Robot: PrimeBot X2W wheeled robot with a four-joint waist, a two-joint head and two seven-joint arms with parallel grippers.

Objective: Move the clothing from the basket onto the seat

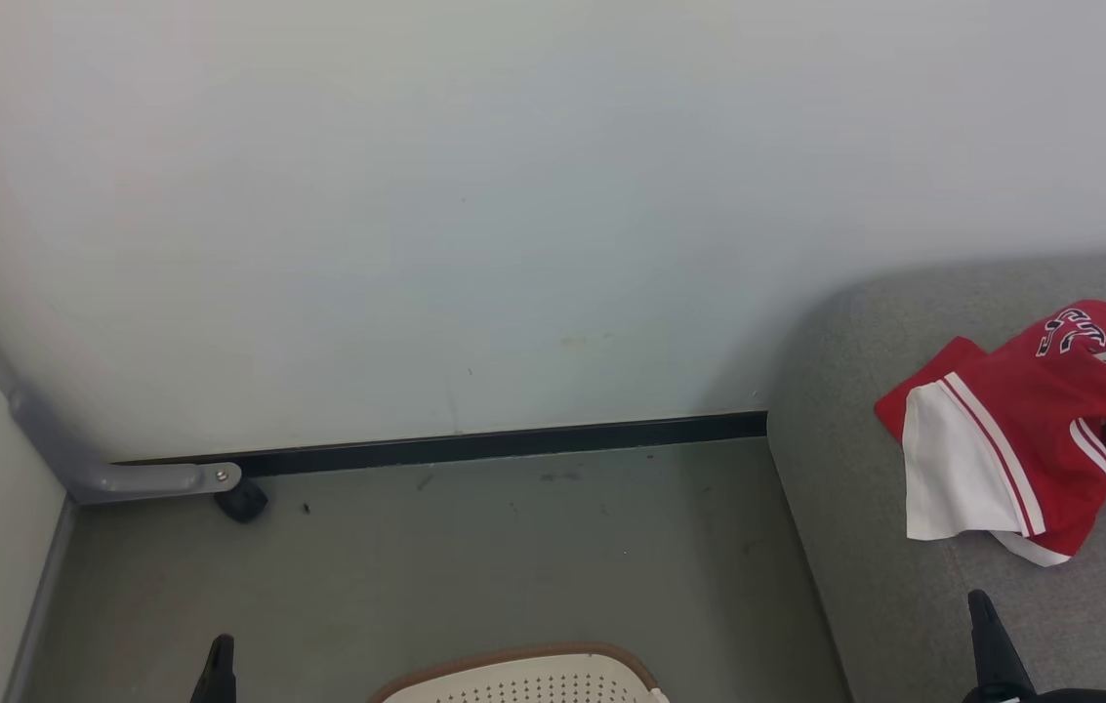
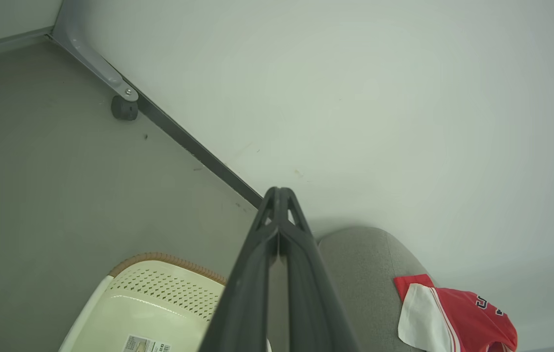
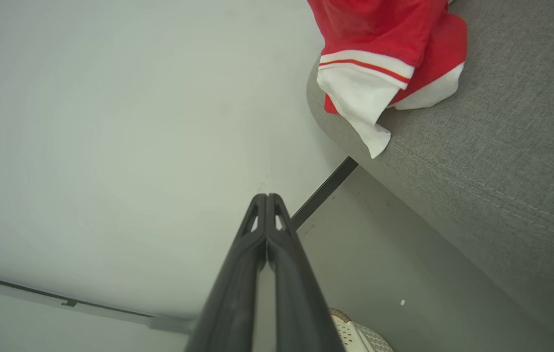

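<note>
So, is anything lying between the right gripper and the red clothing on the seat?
Nothing visible does. In the head view the right gripper, shut, points up toward the clothing, and only bare grey fabric of the seat shows between them.

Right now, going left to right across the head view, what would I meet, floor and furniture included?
In order: small black wheel → oval cream perforated plastic basket → grey woven-fabric seat → red-and-white sports clothing.
</note>
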